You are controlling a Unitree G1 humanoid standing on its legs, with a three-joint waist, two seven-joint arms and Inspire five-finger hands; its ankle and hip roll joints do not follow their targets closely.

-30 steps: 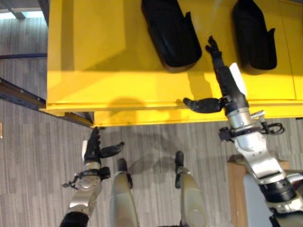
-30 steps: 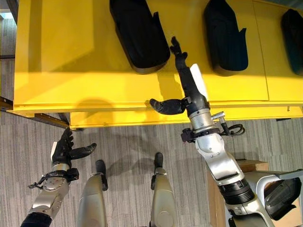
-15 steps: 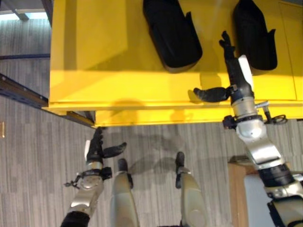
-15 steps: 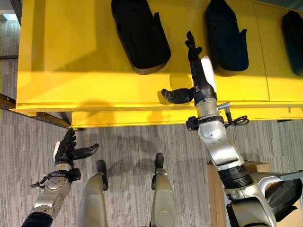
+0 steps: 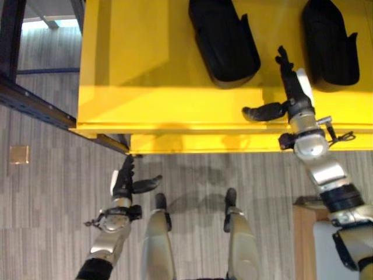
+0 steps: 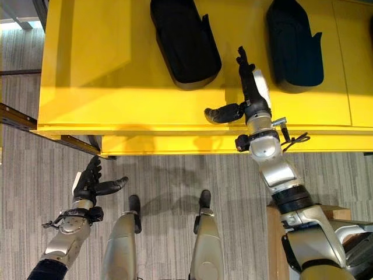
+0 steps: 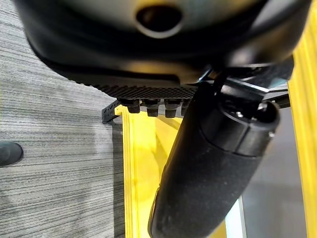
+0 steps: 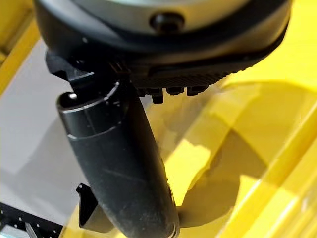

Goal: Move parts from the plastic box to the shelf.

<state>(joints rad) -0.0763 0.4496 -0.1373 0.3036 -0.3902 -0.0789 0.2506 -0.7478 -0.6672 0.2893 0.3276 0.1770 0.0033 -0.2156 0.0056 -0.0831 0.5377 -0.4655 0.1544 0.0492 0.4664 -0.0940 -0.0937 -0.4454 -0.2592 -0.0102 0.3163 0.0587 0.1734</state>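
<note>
Two black moulded parts lie on the yellow shelf [image 5: 145, 70]: the left part [image 5: 224, 38] and the right part [image 5: 329, 41]. My right hand [image 5: 291, 87] reaches over the shelf's front between them, touching neither. It is open, fingers straight and thumb [image 8: 119, 163] spread toward the left, holding nothing. My left hand [image 5: 123, 184] hangs low over the floor in front of the shelf, open and holding nothing, with its thumb [image 7: 213, 163] sticking out.
The shelf's front lip [image 6: 175, 143] runs across the view. A brown box [image 5: 303, 221] stands at the lower right by my right arm. A dark rail [image 5: 35, 99] crosses the floor at the left, near a small square floor plate [image 5: 18, 154].
The whole view has shifted to the right. My right hand has drifted a little right, away from the left part, and its forearm stands more upright. The left hand stays as it was.
</note>
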